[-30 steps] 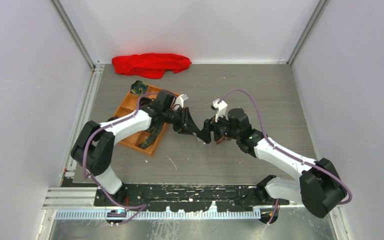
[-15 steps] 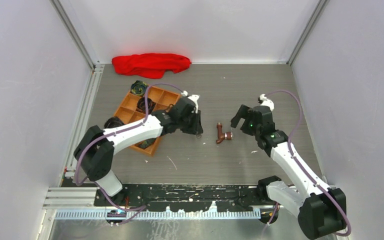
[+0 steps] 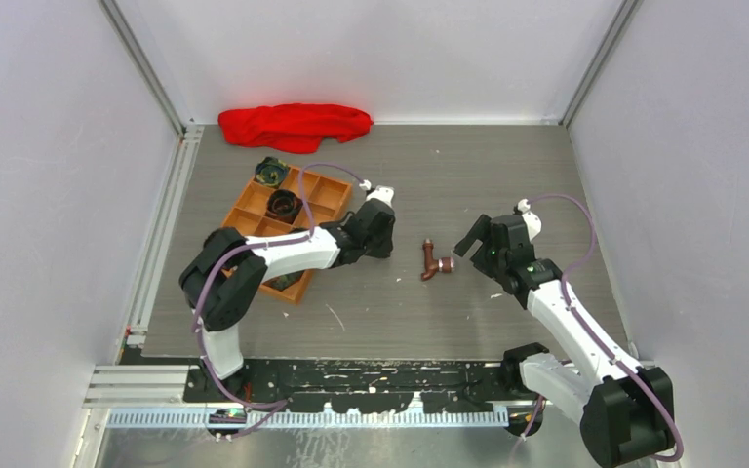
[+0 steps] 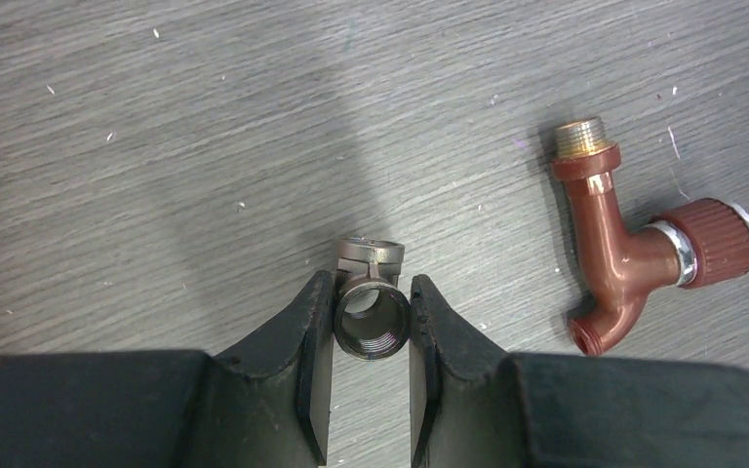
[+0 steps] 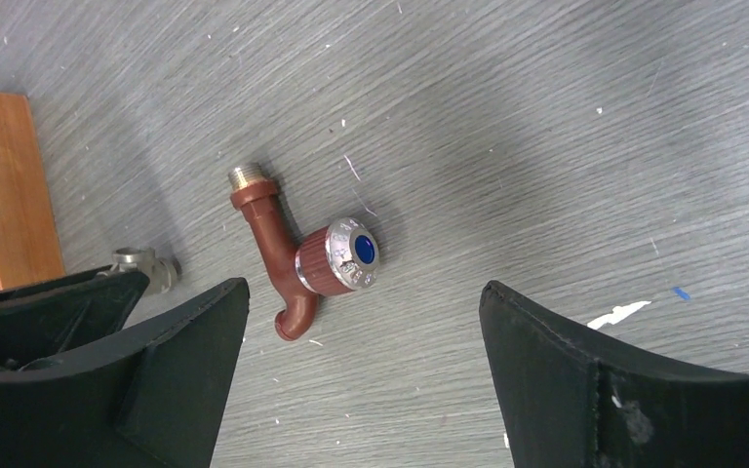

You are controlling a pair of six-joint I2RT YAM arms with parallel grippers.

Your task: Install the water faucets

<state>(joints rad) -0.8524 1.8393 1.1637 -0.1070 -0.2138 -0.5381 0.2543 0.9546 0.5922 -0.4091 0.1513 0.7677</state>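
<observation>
Centrally, faucet (image 4: 610,253) lies free, left jaws pinching silver fitting (image 4: 372,317), right jaws wide, empty

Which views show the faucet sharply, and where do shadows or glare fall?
Left wrist: faucet sharp, a broad shadow on the table beyond the left tool and its gripped fitting. Right wrist: faucet sharp, glints on its silvery cap. Top external: even light, faucet tiny.

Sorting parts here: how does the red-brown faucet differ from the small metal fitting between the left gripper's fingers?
The faucet is reddish-brown with a silver-rimmed knob; the fitting is grey metal. The faucet is a longer bent pipe; the fitting is a short elbow. The faucet lies free on the table; the fitting is clamped in the left gripper. Both show threads.
</observation>
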